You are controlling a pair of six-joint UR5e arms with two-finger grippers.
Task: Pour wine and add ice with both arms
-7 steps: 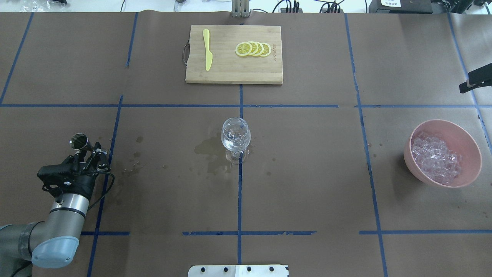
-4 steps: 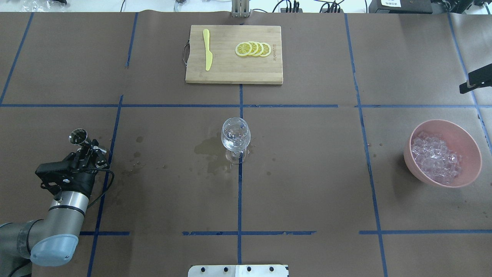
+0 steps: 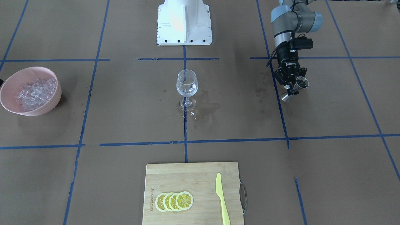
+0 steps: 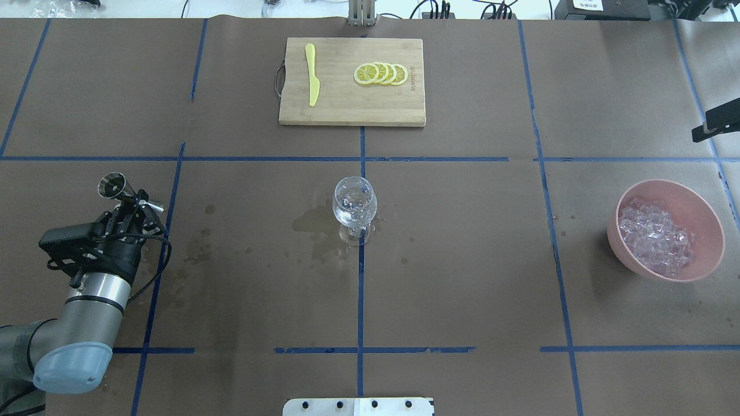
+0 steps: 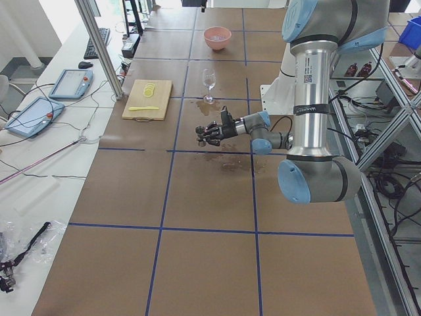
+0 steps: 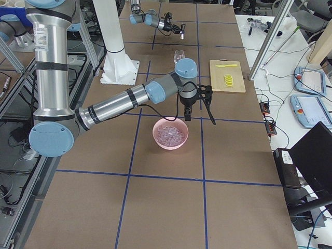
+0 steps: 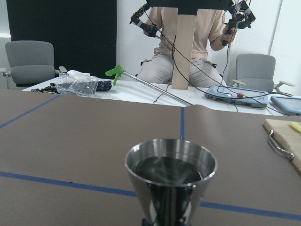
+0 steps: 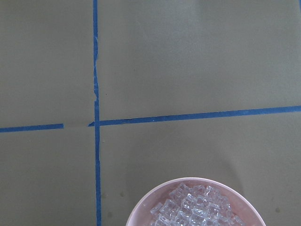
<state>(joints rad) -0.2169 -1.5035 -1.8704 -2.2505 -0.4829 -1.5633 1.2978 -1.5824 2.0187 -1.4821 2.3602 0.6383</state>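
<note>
My left gripper (image 4: 134, 209) is shut on a steel jigger (image 4: 115, 189), held above the table's left part, well left of the wine glass (image 4: 355, 207). It also shows in the front view (image 3: 292, 87). In the left wrist view the jigger (image 7: 170, 181) stands upright, its cup dark and glistening inside. The clear stemmed glass (image 3: 187, 85) stands at the table's centre; whether it holds wine is hard to tell. The ice (image 4: 656, 236) fills a pink bowl (image 4: 708, 231) at the right. My right gripper (image 6: 185, 113) hovers over that bowl (image 6: 155, 136); I cannot tell if it is open.
A wooden cutting board (image 4: 347, 107) with lemon slices (image 4: 380, 74) and a yellow knife (image 4: 312, 75) lies at the far side. Dark wet stains (image 4: 315, 225) mark the brown paper beside the glass. The white pedestal (image 3: 183, 22) stands at the robot's side.
My left gripper has moved up and away from the robot with the jigger, and the jigger has turned more upright. The glass, bowl and board have not moved.
</note>
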